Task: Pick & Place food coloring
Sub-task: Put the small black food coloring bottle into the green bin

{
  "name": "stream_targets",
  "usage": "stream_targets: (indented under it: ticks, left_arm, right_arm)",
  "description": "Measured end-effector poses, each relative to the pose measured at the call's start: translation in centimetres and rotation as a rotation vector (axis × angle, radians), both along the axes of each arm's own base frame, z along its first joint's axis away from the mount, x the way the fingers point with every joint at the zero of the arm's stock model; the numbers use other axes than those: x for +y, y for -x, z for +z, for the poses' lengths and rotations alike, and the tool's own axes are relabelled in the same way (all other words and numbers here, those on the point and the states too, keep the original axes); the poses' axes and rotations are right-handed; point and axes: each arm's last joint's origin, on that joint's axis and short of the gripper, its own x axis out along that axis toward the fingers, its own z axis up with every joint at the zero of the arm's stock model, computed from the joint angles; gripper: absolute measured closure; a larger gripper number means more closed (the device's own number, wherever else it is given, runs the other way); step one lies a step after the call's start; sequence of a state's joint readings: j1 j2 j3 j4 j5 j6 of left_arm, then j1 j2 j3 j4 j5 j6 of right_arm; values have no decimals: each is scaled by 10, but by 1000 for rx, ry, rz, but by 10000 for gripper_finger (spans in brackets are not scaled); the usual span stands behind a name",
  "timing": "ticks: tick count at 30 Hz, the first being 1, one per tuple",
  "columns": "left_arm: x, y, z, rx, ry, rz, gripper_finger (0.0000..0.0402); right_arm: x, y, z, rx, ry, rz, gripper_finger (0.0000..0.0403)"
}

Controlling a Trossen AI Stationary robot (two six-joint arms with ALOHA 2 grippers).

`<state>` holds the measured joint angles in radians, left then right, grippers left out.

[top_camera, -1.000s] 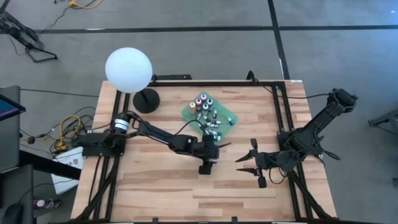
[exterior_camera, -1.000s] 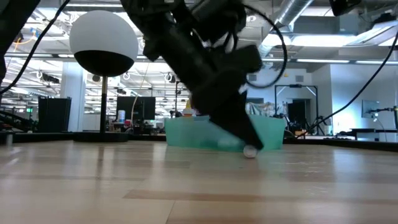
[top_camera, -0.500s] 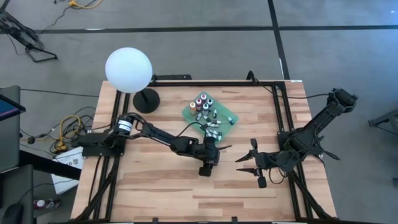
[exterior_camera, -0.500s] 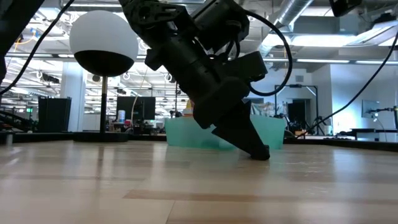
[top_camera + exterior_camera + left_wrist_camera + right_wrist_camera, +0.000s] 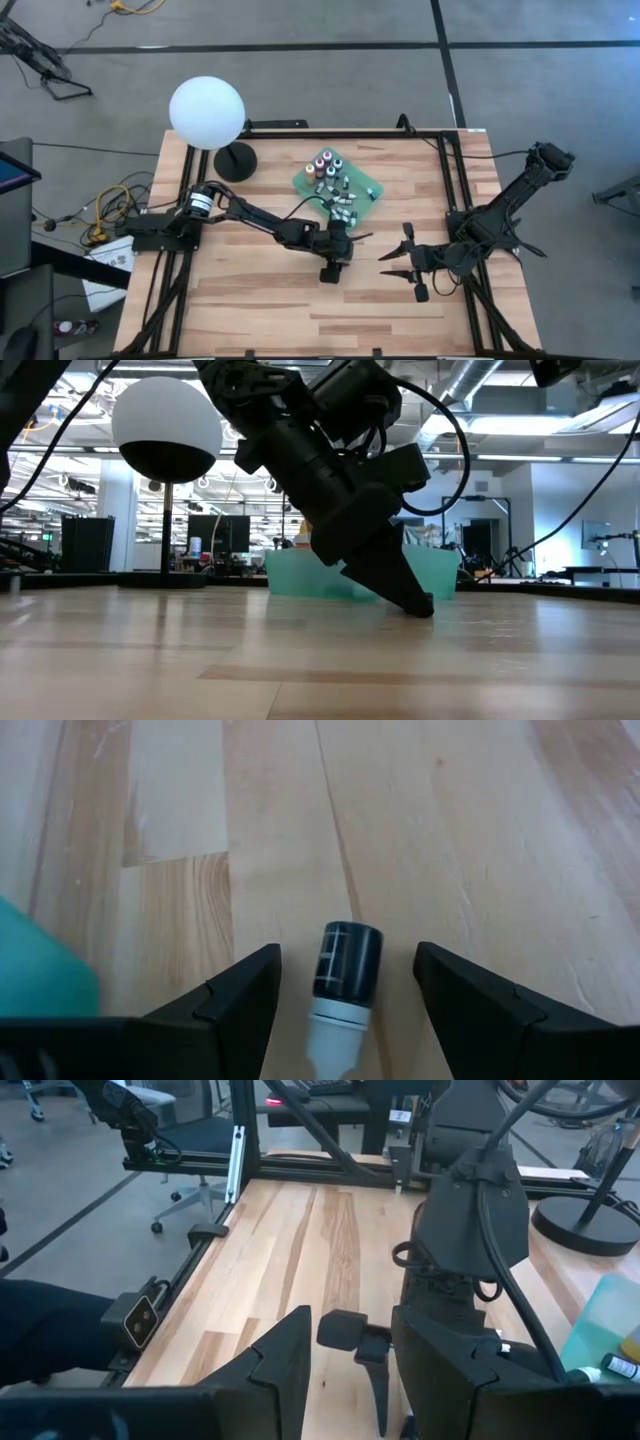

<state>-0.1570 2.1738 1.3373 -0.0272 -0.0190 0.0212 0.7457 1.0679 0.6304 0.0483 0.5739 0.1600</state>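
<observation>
No legible text or labels anywhere.

Even, bright overhead light; ceiling strips glare in the low view, where the near table (image 5: pixel 300 670) blurs; shadows soft.

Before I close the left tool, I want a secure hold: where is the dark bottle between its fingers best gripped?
Grip the dark bottle across its round dark body, not the narrower white cap. It lies flat on the table, so come from above; the open left tool straddles it.
</observation>
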Motion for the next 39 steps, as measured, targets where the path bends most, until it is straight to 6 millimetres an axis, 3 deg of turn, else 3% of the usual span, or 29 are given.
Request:
stream_targets:
  ticks: [7, 19, 39]
  left_arm:
    - [-1, 1, -1, 9, 4, -7, 178]
    - [-7, 3, -1, 20, 6, -26, 241]
    - [-35, 14, -5, 86, -6, 24, 271]
  right_arm:
    - [0, 0, 0, 0, 0, 0, 269]
    - [0, 0, 0, 0, 0, 1, 269]
    - [0, 0, 0, 3, 4, 1, 269]
